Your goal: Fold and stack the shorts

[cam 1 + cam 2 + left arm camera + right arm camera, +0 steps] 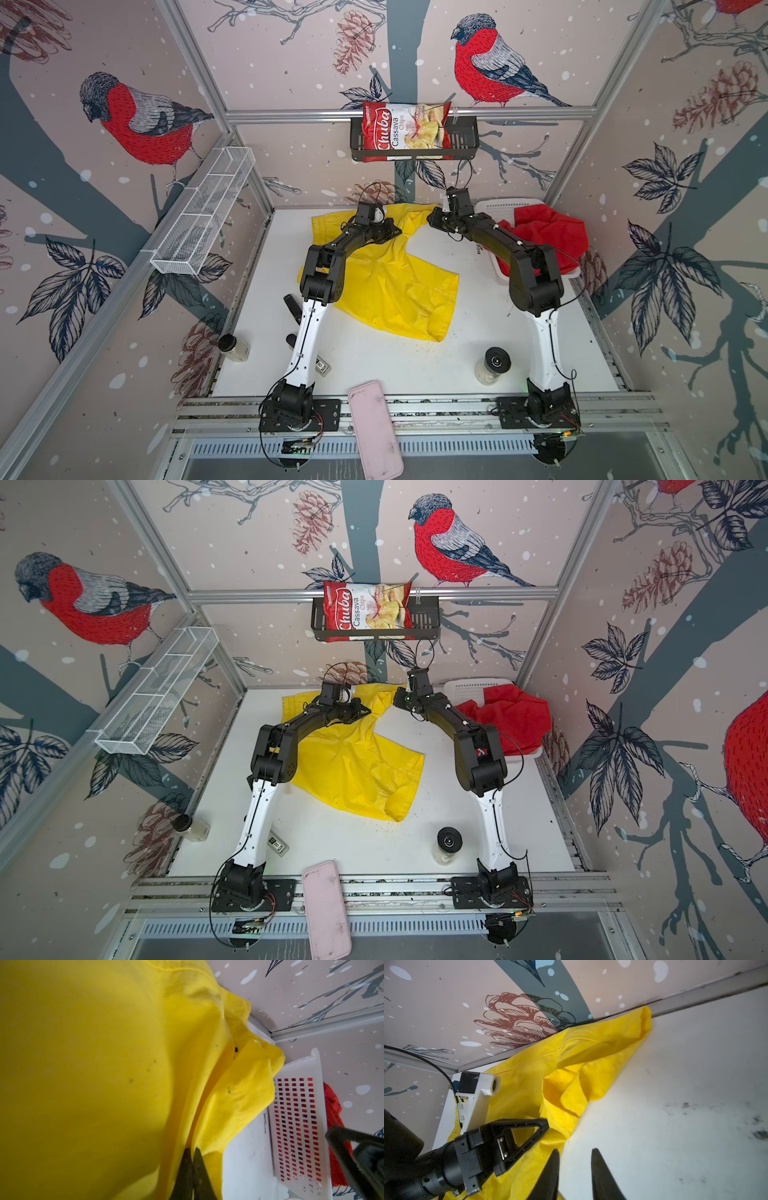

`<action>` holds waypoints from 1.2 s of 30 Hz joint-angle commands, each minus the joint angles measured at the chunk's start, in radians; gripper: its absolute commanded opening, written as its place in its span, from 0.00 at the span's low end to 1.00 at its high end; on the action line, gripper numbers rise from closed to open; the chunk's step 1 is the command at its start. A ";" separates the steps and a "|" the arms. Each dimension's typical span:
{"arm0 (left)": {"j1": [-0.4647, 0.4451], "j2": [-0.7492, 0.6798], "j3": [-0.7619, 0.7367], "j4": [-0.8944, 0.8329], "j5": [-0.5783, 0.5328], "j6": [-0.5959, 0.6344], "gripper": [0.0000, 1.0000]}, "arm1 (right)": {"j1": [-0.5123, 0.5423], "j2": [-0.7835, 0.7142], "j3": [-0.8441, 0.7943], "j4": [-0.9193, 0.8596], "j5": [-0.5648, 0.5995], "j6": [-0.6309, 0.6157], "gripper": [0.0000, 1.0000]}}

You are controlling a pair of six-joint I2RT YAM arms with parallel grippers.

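Top views both show the yellow shorts [390,291] lying crumpled and unfolded from the middle of the bench [374,365] up to its far edge. The red shorts [548,232] sit heaped in a white basket [505,205] at the far right corner. Folding of the yellow pair appears to be only starting, and nothing is stacked. The left claw [395,233] is down on the yellow cloth near the far edge. The right claw [432,219] hangs just beside the far right tip of the same cloth. The next move probably calls for the right claw to take hold of that edge, so both arms can lift the shorts and lay them flat; cloth this thin could slip or bunch.

Left wrist view: the left claw [192,1150] is closed tight, its tips pinching a raised ridge of yellow cloth.

Right wrist view: the right claw [575,1151] stands partly open with nothing between its jaws. One finger [552,1167] sits at the cloth's edge, the other over bare bench.
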 commanded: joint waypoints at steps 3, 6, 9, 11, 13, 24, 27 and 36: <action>0.004 0.009 0.007 0.058 0.041 -0.024 0.00 | 0.019 0.141 0.159 -0.059 -0.047 0.024 0.34; 0.008 0.017 0.018 0.053 0.042 -0.026 0.00 | 0.021 0.187 0.190 -0.039 -0.082 0.044 0.37; 0.012 0.019 0.016 0.051 0.042 -0.027 0.00 | 0.032 0.224 0.223 -0.042 -0.090 0.039 0.42; 0.012 0.021 0.015 0.052 0.044 -0.030 0.00 | 0.035 0.249 0.244 -0.049 -0.092 0.040 0.48; 0.011 0.022 0.014 0.054 0.045 -0.033 0.00 | 0.035 0.266 0.255 -0.041 -0.095 0.050 0.52; 0.011 0.021 0.016 0.055 0.057 -0.044 0.33 | 0.040 0.276 0.250 -0.018 -0.100 0.085 0.07; 0.015 0.018 0.019 0.059 0.067 -0.050 0.60 | 0.027 0.187 0.129 -0.011 -0.061 0.086 0.04; 0.066 -0.054 -0.055 0.080 0.037 -0.048 0.66 | -0.029 -0.147 -0.362 0.111 0.056 0.100 0.06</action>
